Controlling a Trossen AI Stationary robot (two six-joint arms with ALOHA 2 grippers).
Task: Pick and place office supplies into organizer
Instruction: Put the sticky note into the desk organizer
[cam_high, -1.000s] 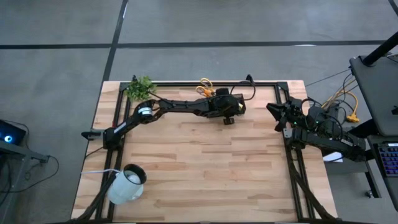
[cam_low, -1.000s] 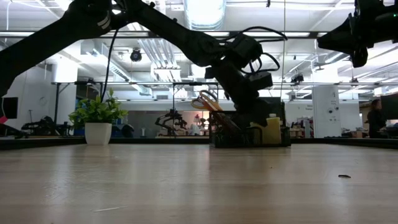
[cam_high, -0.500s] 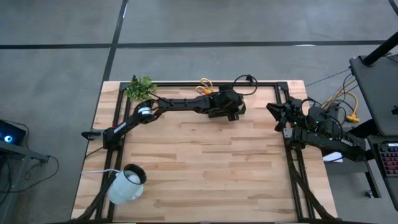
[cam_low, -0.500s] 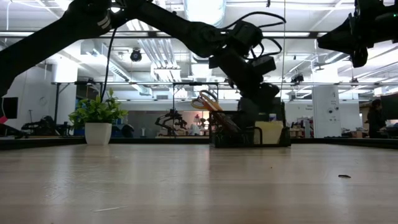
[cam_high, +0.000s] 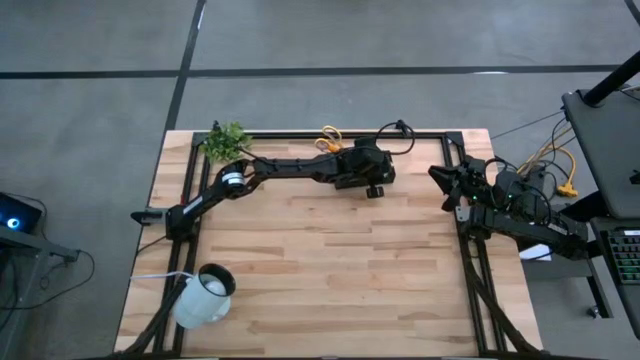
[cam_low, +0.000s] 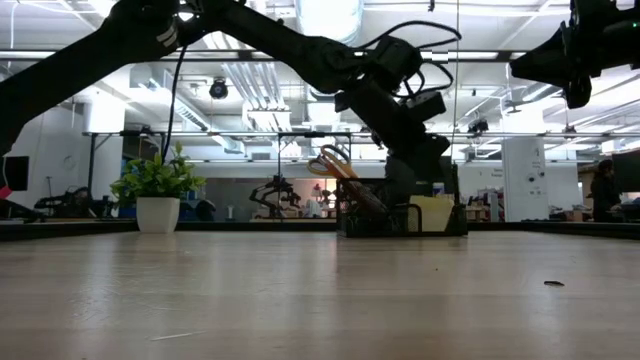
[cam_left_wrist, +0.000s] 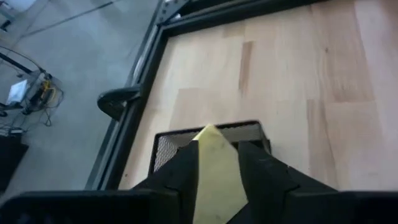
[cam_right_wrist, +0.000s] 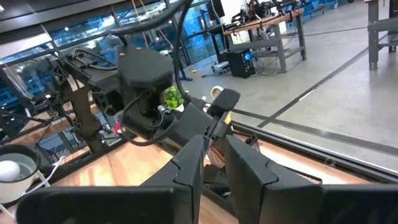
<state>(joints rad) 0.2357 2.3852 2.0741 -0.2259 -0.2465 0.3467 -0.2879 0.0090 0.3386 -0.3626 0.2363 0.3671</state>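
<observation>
Left tool (cam_left_wrist: 216, 163) pinched, right arm parked

High view looks straight down on the whole surface (cam_high: 330, 270); low view sits at its level, facing the room — both share the organizer (cam_low: 400, 218). Wrist views look forward, the left close above it.

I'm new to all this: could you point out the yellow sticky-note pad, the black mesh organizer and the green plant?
yellow sticky-note pad (cam_left_wrist: 216, 163): left wrist view, its face.
black mesh organizer (cam_left_wrist: 166, 147): left wrist view, mesh wall.
green plant (cam_low: 157, 176): low view, leaves.
</observation>
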